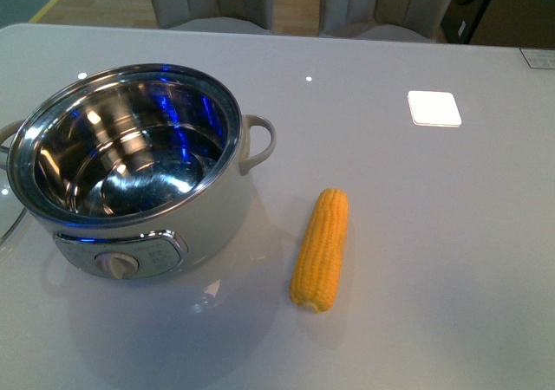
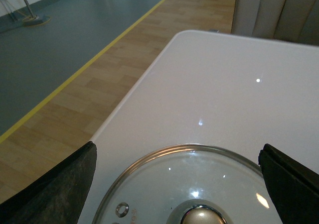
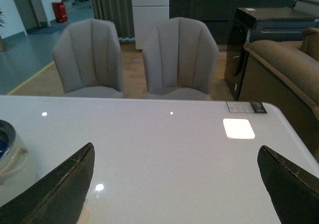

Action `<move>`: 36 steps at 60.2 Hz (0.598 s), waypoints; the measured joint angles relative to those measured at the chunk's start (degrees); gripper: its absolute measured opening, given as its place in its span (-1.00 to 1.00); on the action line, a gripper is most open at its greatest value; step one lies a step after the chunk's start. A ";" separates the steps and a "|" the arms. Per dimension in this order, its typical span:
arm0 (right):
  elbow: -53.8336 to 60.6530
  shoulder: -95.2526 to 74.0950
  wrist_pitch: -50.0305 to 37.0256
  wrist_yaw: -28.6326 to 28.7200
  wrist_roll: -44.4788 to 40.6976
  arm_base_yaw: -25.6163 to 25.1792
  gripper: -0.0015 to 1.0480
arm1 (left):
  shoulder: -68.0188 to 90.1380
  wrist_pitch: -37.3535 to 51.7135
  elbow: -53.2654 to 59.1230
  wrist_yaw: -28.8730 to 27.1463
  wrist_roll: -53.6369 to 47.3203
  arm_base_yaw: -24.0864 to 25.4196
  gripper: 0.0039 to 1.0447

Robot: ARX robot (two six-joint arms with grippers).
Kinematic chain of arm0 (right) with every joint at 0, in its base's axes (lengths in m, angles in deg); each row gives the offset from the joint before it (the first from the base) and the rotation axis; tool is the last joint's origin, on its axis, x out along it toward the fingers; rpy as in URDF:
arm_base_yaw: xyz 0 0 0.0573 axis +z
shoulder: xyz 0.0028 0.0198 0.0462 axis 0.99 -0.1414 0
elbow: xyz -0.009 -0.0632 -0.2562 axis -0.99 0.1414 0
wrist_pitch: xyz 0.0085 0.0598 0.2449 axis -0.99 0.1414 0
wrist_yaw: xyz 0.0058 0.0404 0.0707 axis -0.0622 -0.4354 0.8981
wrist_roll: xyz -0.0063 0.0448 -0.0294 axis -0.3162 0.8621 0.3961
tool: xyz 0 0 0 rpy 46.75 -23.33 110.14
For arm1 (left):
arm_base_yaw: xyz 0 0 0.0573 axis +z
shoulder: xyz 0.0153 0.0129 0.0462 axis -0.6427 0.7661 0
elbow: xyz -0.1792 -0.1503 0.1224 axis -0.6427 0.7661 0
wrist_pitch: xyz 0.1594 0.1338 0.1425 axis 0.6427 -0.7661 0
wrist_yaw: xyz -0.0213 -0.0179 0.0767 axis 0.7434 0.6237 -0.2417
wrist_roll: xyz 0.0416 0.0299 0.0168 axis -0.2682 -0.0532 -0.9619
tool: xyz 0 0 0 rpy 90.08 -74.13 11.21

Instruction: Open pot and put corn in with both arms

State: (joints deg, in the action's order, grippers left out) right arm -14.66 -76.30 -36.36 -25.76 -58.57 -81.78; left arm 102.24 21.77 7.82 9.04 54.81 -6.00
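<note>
The white pot (image 1: pixel 139 178) stands open at the left of the table, its steel bowl empty; one handle and wall also show in the right wrist view (image 3: pixel 12 162). The yellow corn (image 1: pixel 320 249) lies on the table to the right of the pot. The glass lid (image 2: pixel 194 184) with its metal knob (image 2: pixel 202 216) lies flat on the table; its rim (image 1: pixel 7 225) peeks in at the left edge of the front view. My left gripper (image 2: pixel 179 184) is open, hovering over the lid. My right gripper (image 3: pixel 177 184) is open over bare table. Neither arm shows in the front view.
A white square patch (image 1: pixel 434 107) lies on the table at the back right. Two grey chairs (image 3: pixel 134 55) stand behind the far table edge. The table's left edge (image 2: pixel 129 94) drops to wooden floor. A brown sofa (image 3: pixel 284 74) is at the right.
</note>
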 joint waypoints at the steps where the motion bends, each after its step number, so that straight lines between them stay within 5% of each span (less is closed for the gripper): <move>1: 0.00 0.00 0.00 0.00 0.00 0.00 0.83 | -1.25 0.00 0.74 0.39 0.33 0.22 0.88; 36: 0.00 0.00 0.00 0.00 0.00 0.00 0.83 | -48.74 -7.82 25.35 2.27 9.79 -5.60 0.88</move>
State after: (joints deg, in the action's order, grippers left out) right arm -14.66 -76.30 -36.36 -25.76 -58.57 -81.78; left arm 53.50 13.95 33.17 11.31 64.60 -11.59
